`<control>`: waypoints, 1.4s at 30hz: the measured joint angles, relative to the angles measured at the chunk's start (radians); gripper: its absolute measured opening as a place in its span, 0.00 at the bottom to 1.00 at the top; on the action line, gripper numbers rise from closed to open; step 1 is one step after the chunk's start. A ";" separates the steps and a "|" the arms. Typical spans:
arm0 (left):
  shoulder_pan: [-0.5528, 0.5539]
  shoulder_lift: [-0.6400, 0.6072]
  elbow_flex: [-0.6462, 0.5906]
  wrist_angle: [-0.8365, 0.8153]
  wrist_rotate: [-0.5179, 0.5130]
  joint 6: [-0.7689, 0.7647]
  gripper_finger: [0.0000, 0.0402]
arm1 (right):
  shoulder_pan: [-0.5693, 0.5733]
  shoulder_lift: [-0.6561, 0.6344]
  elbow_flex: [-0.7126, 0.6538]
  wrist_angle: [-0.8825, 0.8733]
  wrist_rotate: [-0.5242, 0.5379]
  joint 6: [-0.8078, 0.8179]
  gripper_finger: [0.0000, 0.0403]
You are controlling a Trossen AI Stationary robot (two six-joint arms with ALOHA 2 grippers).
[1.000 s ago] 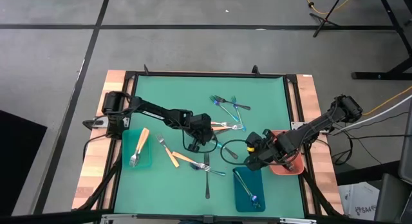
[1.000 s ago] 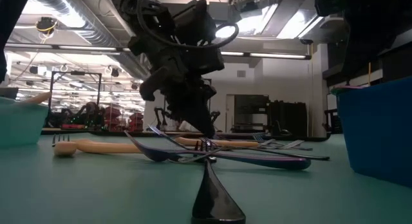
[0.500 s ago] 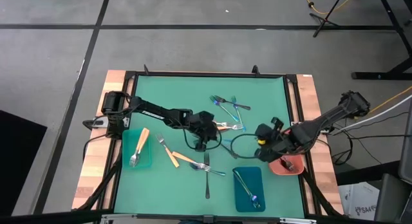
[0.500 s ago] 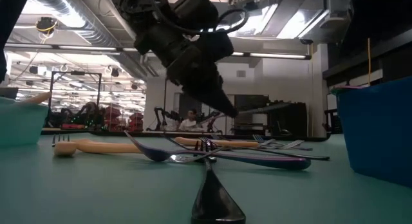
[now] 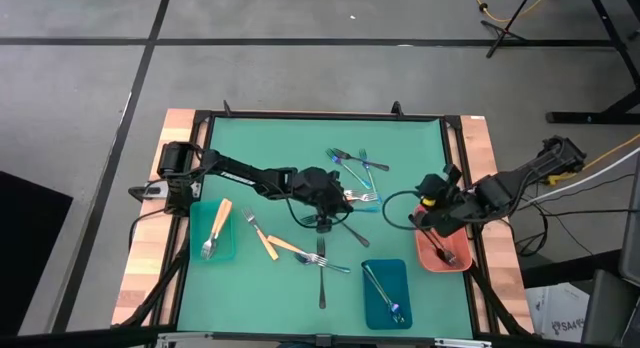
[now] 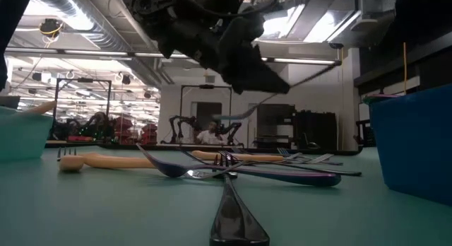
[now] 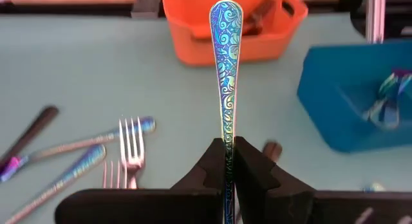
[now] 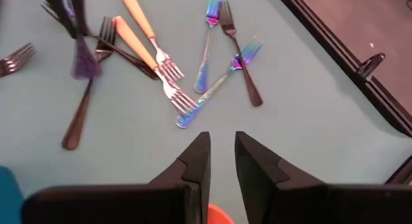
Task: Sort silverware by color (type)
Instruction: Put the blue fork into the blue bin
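My left gripper (image 5: pixel 333 201) hangs over the middle of the green table, shut on an iridescent blue-teal piece of silverware (image 7: pixel 224 69) whose patterned handle sticks out past the fingers. My right gripper (image 5: pixel 424 216) is open with nothing between its fingers (image 8: pixel 222 150), above the far edge of the salmon tray (image 5: pixel 447 260). Loose forks lie in a cluster (image 5: pixel 355 166) at the far middle. Orange-handled ones (image 5: pixel 272 244) and a black fork (image 5: pixel 321 278) lie nearer. My left gripper pinches the iridescent piece between its two fingers, partway down the handle (image 7: pixel 226 139), with the narrow edges against the pads. The fingers lie along it, slanting slightly down toward the table's right side. The handle's rounded end (image 7: pixel 223 11) points ahead, lifted clear of the table.
A teal tray (image 5: pixel 226 250) at the near left holds an orange-handled spoon. A blue tray (image 5: pixel 398 278) at the near right holds iridescent pieces. The salmon tray holds a dark piece. A black utensil (image 5: pixel 352 231) lies just right of my left gripper. A raised black rim frames the table.
My left gripper has risen from the table and tipped up toward level, lifting the iridescent piece clear. My right gripper has drawn back and up from beside the blue tray toward the table's right edge, and is now over the salmon tray.
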 joint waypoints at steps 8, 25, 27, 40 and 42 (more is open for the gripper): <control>0.000 0.000 0.000 0.155 0.000 -0.025 0.02 | 0.000 -0.154 -0.157 0.150 -0.005 -0.010 0.15; 0.000 0.000 0.001 0.542 0.011 -0.024 0.02 | 0.000 -0.164 -0.306 0.710 -0.010 -0.424 0.15; 0.000 0.000 0.001 0.563 0.012 -0.024 0.02 | 0.000 -0.163 -0.306 0.758 -0.010 -0.486 0.15; -0.003 0.000 0.001 0.617 0.031 -0.023 0.02 | 0.000 -0.152 -0.306 1.028 0.068 -0.644 0.15; -0.003 0.000 0.001 0.617 0.017 -0.020 0.02 | 0.000 -0.152 -0.306 1.064 0.067 -0.642 0.15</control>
